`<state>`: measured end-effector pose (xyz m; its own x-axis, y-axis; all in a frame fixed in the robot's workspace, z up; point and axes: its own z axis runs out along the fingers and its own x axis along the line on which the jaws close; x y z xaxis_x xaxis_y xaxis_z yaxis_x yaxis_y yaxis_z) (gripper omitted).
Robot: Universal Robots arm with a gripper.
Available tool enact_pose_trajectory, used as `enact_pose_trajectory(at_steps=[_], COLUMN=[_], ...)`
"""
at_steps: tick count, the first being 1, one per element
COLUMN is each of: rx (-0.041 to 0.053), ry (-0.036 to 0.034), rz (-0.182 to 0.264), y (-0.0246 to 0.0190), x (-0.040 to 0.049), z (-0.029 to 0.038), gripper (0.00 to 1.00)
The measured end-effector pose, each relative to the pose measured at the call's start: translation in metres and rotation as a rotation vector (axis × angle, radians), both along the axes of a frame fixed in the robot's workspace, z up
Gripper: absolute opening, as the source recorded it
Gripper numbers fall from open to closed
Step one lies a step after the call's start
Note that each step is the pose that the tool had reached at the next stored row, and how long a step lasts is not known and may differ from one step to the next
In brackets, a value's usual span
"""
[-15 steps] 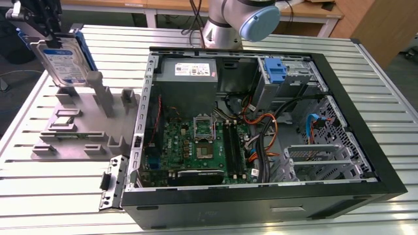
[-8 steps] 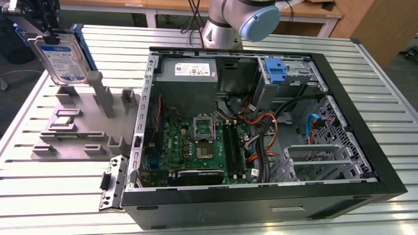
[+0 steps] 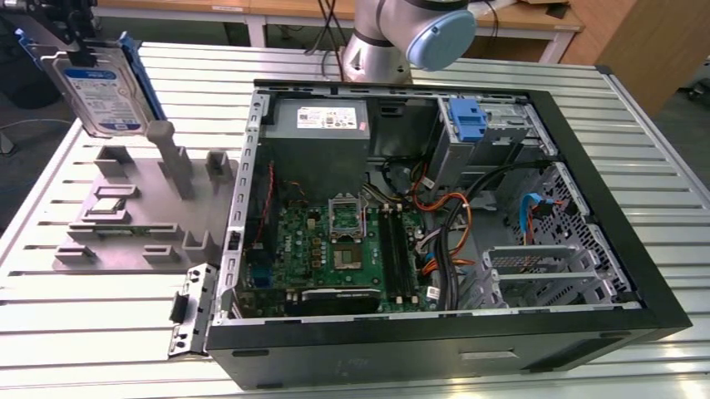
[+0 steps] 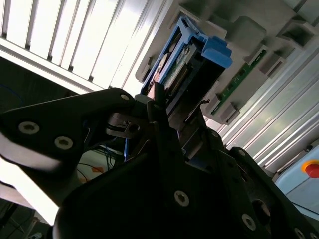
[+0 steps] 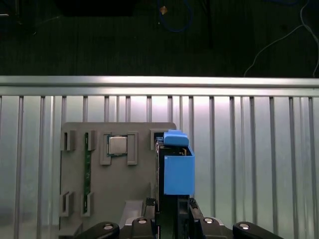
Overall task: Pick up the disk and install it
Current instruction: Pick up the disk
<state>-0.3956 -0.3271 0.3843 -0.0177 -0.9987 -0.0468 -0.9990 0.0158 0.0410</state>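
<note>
The disk point(image 3: 103, 93), a silver hard drive with a white-and-blue label in a blue carrier, hangs upright in the air at the exterior view's far left. It is above the grey parts holder point(image 3: 116, 245). My gripper point(image 3: 81, 46) is shut on its upper edge. In the first wrist view the disk point(image 5: 177, 169) is edge-on as a blue block between my gripper point(image 5: 169, 211) and the holder point(image 5: 129, 199) below. In the second wrist view my gripper point(image 4: 167, 117) clamps the disk point(image 4: 197, 62). The open computer case point(image 3: 621, 249) lies toward the exterior view's right, with its drive cage point(image 3: 505, 125) at the back.
The holder carries a processor chip point(image 3: 108, 206) and a green memory stick point(image 3: 128, 229), and has upright grey posts point(image 3: 172, 158). A blue bracket point(image 3: 470, 125) stands on the drive cage. Cables point(image 3: 455, 224) cross the case beside the motherboard point(image 3: 332, 249). The arm's base point(image 3: 388, 41) stands behind the case.
</note>
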Motion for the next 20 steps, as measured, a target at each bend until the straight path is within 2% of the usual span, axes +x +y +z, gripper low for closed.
enact_pose_trajectory(at_steps=[2, 5, 14, 20], rx=[0.0002, 0.0003, 0.0003, 0.0003], ry=[-0.0001, 0.0000, 0.0000, 0.0000], rz=[0.000, 0.000, 0.000, 0.000], y=[0.0000, 0.0000, 0.0001, 0.0001], x=[0.0002, 0.0003, 0.0003, 0.0004], z=[0.0040, 0.0150, 0.0371, 0.0479], gripper=[0.35, 0.35, 0.35, 0.35])
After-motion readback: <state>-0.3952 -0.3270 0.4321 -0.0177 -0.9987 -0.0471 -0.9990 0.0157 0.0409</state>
